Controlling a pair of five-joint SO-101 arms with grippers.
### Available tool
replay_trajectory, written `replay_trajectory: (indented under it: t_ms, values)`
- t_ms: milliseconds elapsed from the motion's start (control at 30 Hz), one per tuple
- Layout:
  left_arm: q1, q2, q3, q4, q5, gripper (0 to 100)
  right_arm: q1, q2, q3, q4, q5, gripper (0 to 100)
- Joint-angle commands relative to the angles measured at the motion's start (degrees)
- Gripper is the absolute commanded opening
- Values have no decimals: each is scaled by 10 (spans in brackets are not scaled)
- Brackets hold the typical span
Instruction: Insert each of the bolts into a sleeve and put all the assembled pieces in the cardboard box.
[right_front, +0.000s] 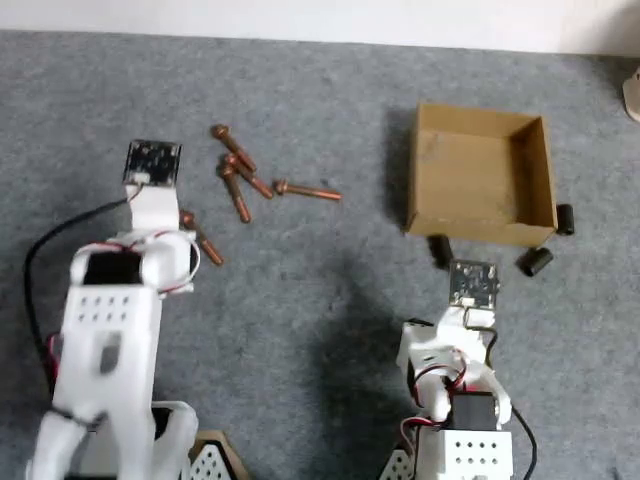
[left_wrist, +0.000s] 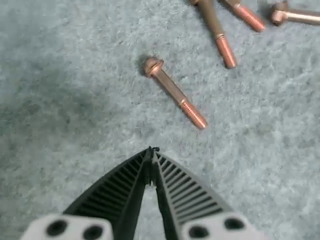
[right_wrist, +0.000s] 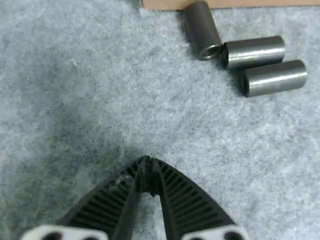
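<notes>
Several copper bolts lie loose on the grey carpet; one bolt (left_wrist: 174, 91) lies just ahead of my left gripper (left_wrist: 151, 150), which is shut and holds nothing. More bolts (right_front: 247, 175) are scattered a little beyond it. The cardboard box (right_front: 480, 232) stands open and empty at the right. Three dark metal sleeves (right_wrist: 253, 51) lie together beside the box's near wall (right_wrist: 225, 4), ahead of my right gripper (right_wrist: 147, 161), which is shut and empty. In the high view, sleeves (right_front: 535, 261) lie along the box's front and right side.
The left arm (right_front: 110, 300) and the right arm (right_front: 455, 370) stand at the table's near edge. Open grey carpet (right_front: 320, 290) lies between them and between the bolts and the box.
</notes>
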Motion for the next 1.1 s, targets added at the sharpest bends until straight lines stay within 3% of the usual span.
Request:
replay_trajectory:
  t_ms: [0, 133, 267, 567, 800, 967, 1067]
  values:
    - [5, 66, -51, -40, 105, 7, 5, 4, 85, 0, -5, 9]
    - [5, 137, -85, -61, 200, 8, 5, 4, 85, 0, -5, 9]
    - [5, 196, -110, -74, 209, 14, 5, 4, 85, 0, -5, 9]
    - [7, 305, -158, -69, 210, 287, 5, 4, 85, 0, -5, 9]
    - [-1, 442, -236, -69, 215, 287, 5, 4, 85, 0, -5, 9]
    - [-50, 523, -295, -69, 311, 287, 5, 4, 85, 0, -5, 9]
    - [-68, 544, -306, -69, 327, 287, 5, 4, 85, 0, -5, 9]
